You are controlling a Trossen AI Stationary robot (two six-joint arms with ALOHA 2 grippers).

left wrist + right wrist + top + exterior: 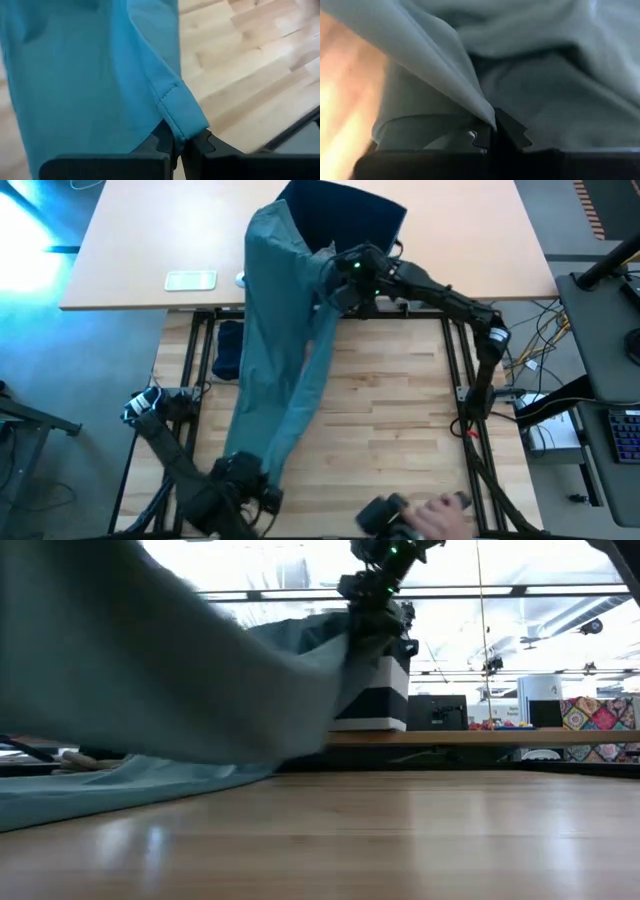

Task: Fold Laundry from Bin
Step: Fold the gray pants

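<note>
The large teal-green garment [285,330] stretches from the navy bin [345,215] at the table's far edge down to the near left. The bin's striped base shows in the low view [385,690]. My right gripper [345,275] is shut on the garment near the bin, raised above the table. My left gripper [245,475] is shut on its other end near the near edge. A navy piece [228,348] lies at the table's left edge. The garment's lower part [110,790] lies on the table. My left gripper pinches a hemmed corner of the teal garment [181,125] between its two fingertips; the stitched edge shows just beyond them. The cloth runs away from the fingers fairly straight. My right gripper pinches a fold of the teal garment [482,112] between its two fingers; the cloth hangs and drapes away below it.
A small white flat device [190,279] lies on the far table at left. A person's hand [440,518] with a dark object is at the near right edge. The wooden tabletop [390,410] is bare to the right of the garment.
</note>
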